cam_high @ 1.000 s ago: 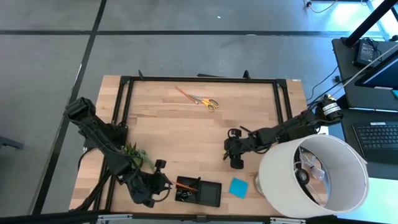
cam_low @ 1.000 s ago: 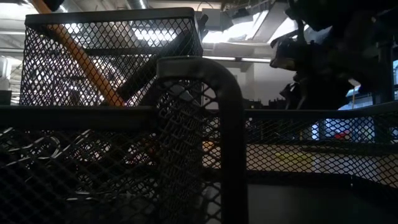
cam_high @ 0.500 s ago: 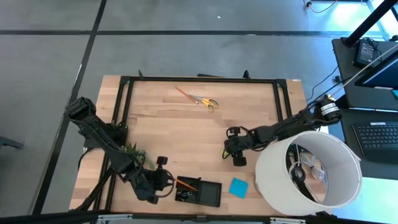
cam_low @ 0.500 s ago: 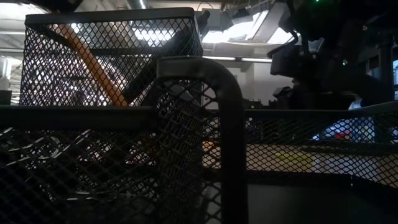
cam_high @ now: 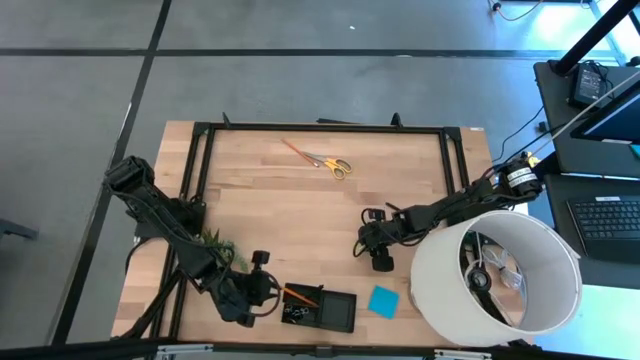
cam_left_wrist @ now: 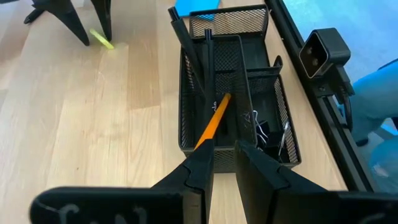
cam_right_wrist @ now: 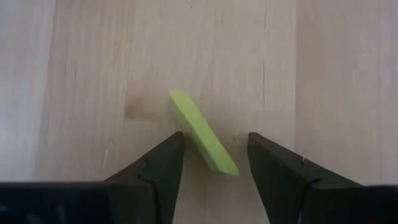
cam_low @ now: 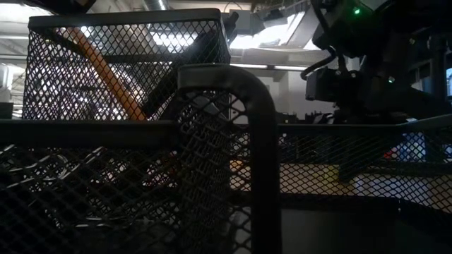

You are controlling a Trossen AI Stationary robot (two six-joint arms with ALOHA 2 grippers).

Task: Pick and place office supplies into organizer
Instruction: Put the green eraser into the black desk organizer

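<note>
The organizer (cam_high: 322, 308), a black mesh tray, stands at the table's near edge. An orange pencil (cam_left_wrist: 213, 119) slants inside it, its lower end in a compartment with black pens (cam_left_wrist: 189, 50); clips (cam_left_wrist: 264, 130) lie in another. My left gripper (cam_left_wrist: 224, 163) hovers just left of the organizer, slightly open by the pencil's upper end. A small yellow block (cam_right_wrist: 202, 132) lies flat on the wood. My right gripper (cam_right_wrist: 214, 155) points down over it, open, one finger on each side of the block's end. Yellow-handled scissors (cam_high: 328, 162) lie far back. A blue note pad (cam_high: 381, 300) lies right of the organizer. My left gripper has its fingertips by the pencil's upper end (cam_left_wrist: 204, 142), coming slantwise down from the table's left, roughly along the pencil. The finger (cam_left_wrist: 198, 171) hides the pencil's upper end. The pencil leans tilted, its lower end inside the organizer (cam_low: 106, 70).
A large white lampshade (cam_high: 500, 285) fills the near right corner beside my right arm. A green potted plant (cam_high: 220, 247) stands under my left arm. A black frame (cam_high: 325, 128) rims the table. Bare wood lies mid-table.
My right gripper has come down toward the yellow block, staying open. My left gripper has stayed slightly open; the pencil has barely moved, its lower end staying in the organizer.
</note>
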